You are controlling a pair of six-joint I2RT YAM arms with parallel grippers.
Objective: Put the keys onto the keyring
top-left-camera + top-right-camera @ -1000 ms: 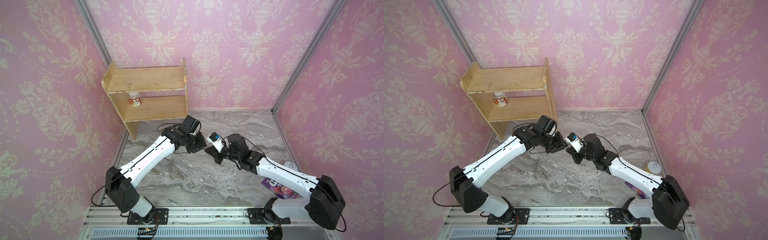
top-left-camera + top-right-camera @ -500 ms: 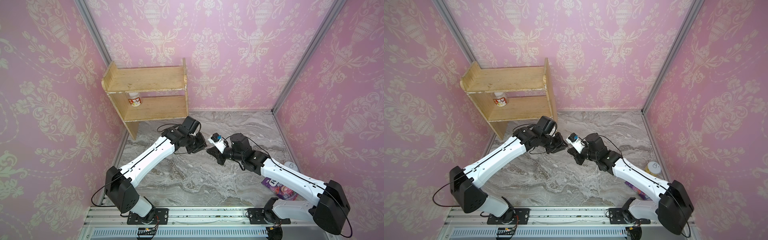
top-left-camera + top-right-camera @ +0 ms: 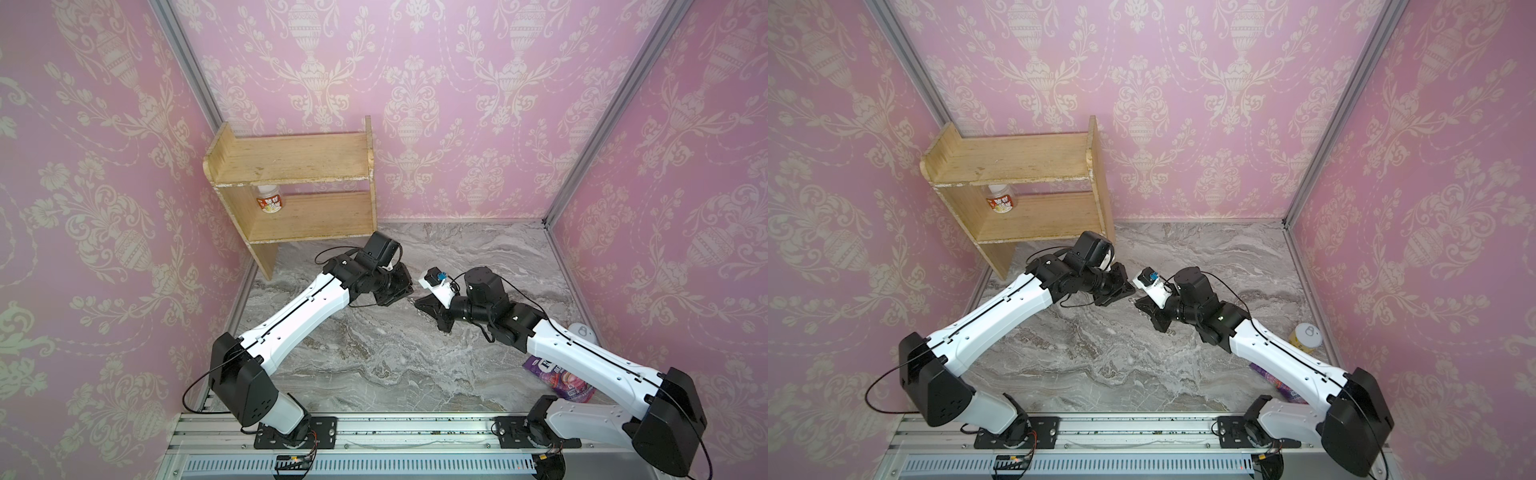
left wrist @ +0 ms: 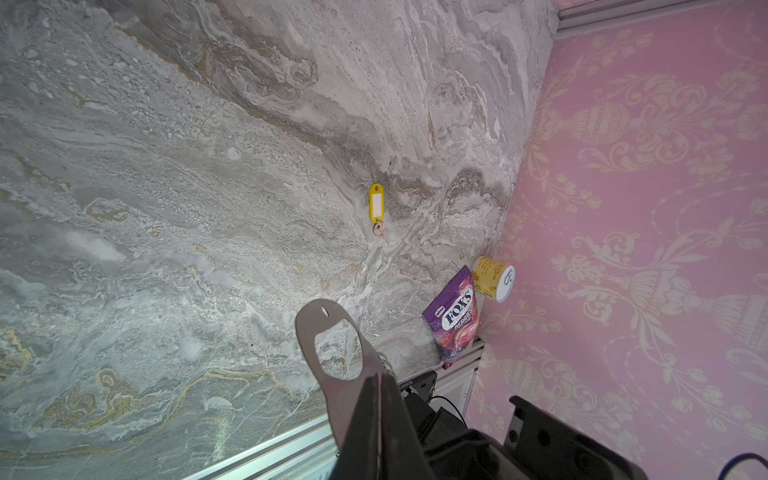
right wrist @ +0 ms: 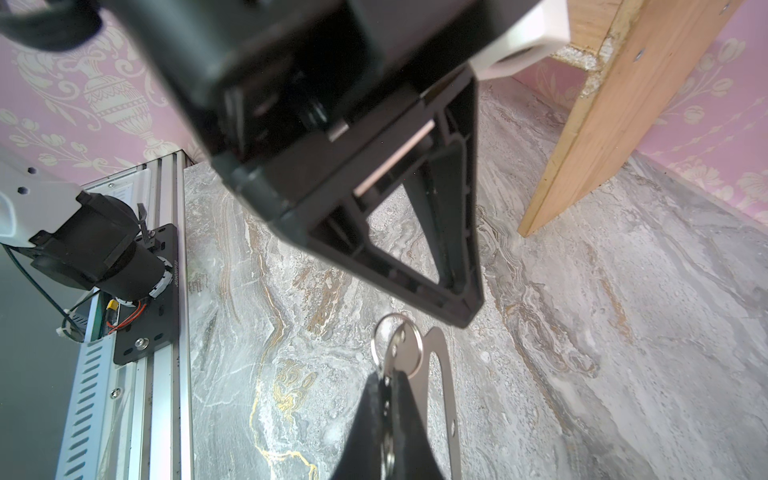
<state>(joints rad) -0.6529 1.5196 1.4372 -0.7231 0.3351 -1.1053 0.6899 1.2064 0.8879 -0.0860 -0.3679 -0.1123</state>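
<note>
The keyring, a flat grey plate with an oval cut-out, hangs above the marble floor between both grippers. My left gripper is shut, its tips meeting at the plate's ringed edge. My right gripper is shut on the silver rings beside the plate. The left gripper's black fingers cross just above it. The keys, a yellow tag with a small key, lie flat on the floor, far from both grippers. In both top views the grippers nearly touch and hide the plate.
A wooden shelf with a small jar stands at the back left. A purple candy pouch and a yellow can sit by the right wall. The arms' aluminium rail runs along the front.
My left gripper's jaws have closed from slightly open. The right gripper has edged a little away from the left one.
</note>
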